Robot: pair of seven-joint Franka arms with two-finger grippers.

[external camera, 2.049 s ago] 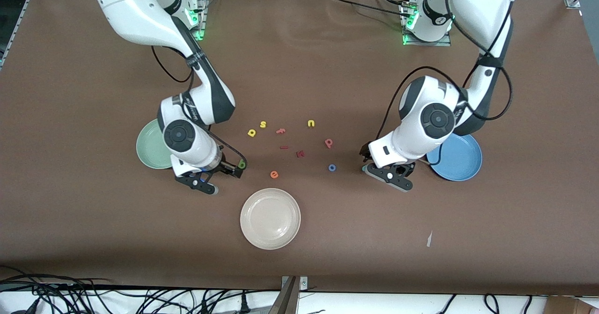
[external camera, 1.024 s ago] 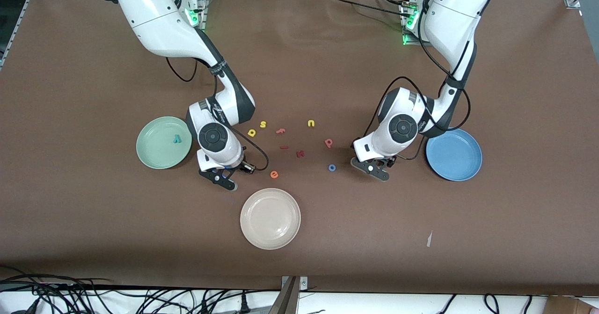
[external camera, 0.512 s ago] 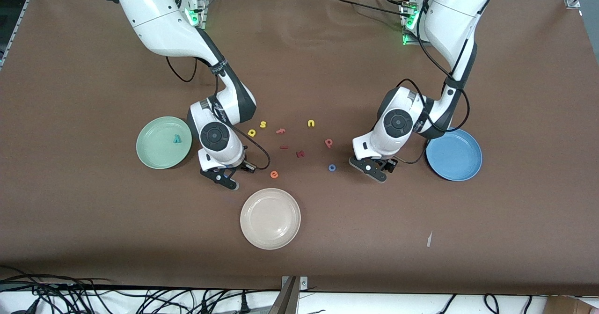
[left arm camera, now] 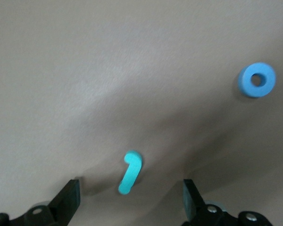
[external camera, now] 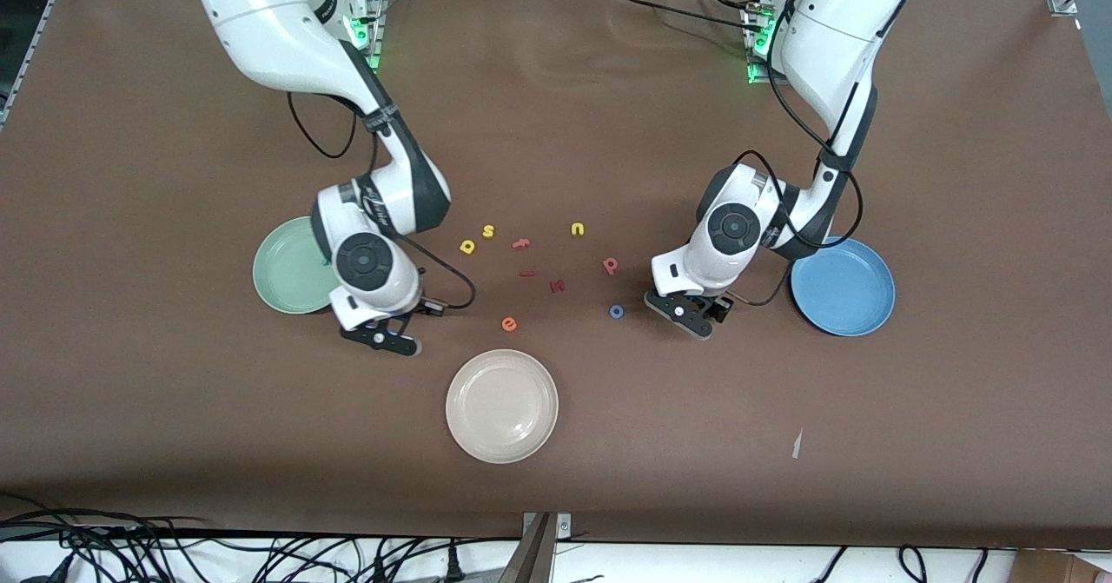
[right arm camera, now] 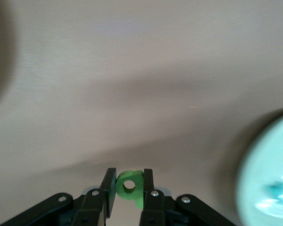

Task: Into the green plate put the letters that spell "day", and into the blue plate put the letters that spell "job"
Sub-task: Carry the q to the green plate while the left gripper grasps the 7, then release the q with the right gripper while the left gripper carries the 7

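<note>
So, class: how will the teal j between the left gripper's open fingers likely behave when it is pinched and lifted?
The teal j looks thin and flat, so probably very light. Its narrow stem may twist between the left gripper fingers. Lying flat, it shouldn't roll.

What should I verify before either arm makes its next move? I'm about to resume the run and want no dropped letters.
1. Right gripper shut on the green d: ok.
2. Green plate close beside the right gripper for the drop: ok.
3. Teal y already in the green plate: ok.
4. Left gripper open, with the teal j lying between its fingers on the table: ok.
5. Blue o apart from the left gripper: ok.
6. Blue plate holding any letters of "job": not ok, none in it yet.
</note>
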